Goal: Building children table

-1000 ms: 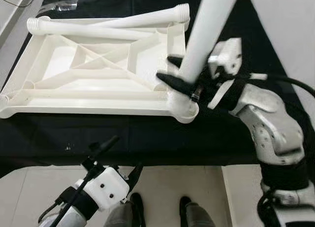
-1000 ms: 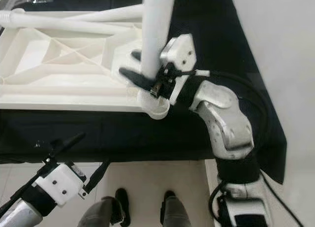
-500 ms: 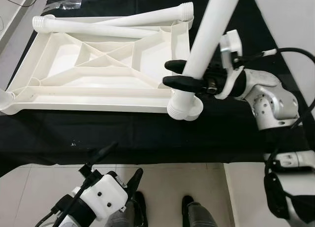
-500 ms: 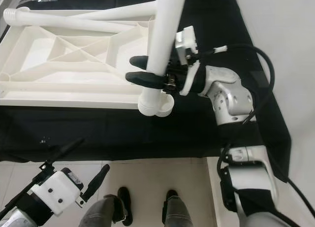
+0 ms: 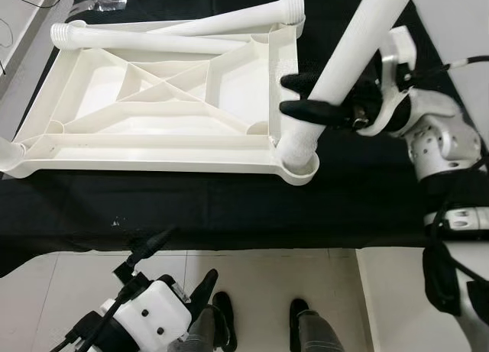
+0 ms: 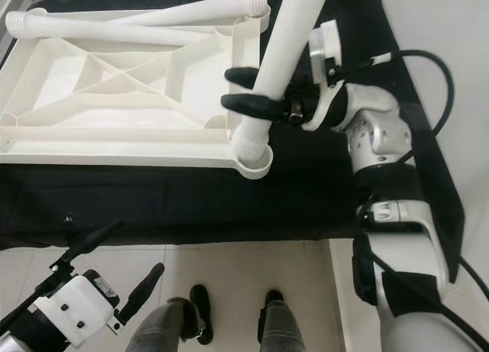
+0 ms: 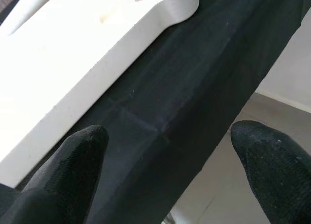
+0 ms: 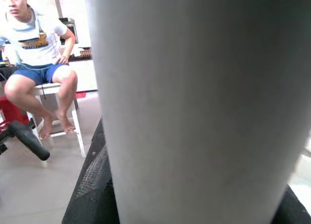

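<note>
The left gripper (image 5: pixel 172 272) hangs low with its fingers spread, holding nothing. Up past it lies the upside-down table top (image 5: pixel 153 100). The right gripper (image 5: pixel 306 96) squeezes a white leg (image 5: pixel 344 62), its end at the corner socket (image 5: pixel 299 166) just below. Next it likely needs pushing straight down and twisting.

A black cloth (image 5: pixel 229 207) covers the desk — on it lies an upturned white plastic tabletop (image 5: pixel 160 108), two loose white legs (image 5: pixel 153 40) resting across its far edge.
</note>
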You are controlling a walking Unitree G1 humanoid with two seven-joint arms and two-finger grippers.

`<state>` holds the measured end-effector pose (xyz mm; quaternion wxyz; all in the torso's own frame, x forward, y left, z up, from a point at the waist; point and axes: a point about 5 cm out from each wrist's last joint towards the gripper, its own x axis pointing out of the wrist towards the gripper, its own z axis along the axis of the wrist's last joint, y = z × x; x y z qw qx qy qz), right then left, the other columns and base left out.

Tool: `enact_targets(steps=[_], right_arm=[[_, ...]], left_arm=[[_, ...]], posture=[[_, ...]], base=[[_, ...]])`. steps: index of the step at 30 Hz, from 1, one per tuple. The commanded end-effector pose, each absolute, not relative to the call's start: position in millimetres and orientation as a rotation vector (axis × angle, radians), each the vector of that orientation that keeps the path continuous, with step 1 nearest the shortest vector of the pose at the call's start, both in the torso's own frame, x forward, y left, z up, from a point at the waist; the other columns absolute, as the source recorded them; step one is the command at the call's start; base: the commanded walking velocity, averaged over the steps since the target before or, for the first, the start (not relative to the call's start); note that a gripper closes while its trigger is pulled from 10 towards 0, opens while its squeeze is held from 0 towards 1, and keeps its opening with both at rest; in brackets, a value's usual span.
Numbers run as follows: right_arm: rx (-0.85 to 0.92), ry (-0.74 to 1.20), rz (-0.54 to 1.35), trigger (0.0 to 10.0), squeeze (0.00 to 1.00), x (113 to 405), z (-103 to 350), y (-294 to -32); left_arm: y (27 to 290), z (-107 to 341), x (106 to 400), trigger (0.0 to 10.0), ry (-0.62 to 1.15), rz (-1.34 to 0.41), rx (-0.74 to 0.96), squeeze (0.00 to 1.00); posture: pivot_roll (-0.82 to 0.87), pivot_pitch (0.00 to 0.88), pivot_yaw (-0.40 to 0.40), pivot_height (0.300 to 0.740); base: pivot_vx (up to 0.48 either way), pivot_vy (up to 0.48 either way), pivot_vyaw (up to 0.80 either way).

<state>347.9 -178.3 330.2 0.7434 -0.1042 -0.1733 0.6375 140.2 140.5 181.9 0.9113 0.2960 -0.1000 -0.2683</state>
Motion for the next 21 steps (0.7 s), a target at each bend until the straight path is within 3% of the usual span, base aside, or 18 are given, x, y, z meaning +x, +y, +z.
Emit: enact_targets(steps=[1,7,12,21], right_arm=[[-0.256,-0.327,1.408,10.0,0.0,349,324,-181],[-0.306,-0.284,1.51,10.0,0.0,341,328,-184],[-0.355,-0.229,1.638,10.0,0.0,330,318,-163],[-0.421,-0.238,1.674,10.0,0.0,330,313,-145]], left_arm=[[143,180,136,10.0,-0.176,-0.567,0.611,0.0],[143,181,136,10.0,-0.171,-0.569,0.612,0.0],[143,180,136,10.0,-0.172,-0.569,0.611,0.0],[141,180,138,10.0,-0.18,-0.566,0.607,0.0]], posture=[[0.08,0.428,0.095,0.74],[0.07,0.426,0.094,0.74],[0.06,0.416,0.087,0.74],[0.05,0.409,0.074,0.74]], base=[[0.0,0.0,0.0],[0.0,0.0,0.0],[0.0,0.0,0.0],[0.0,0.0,0.0]])
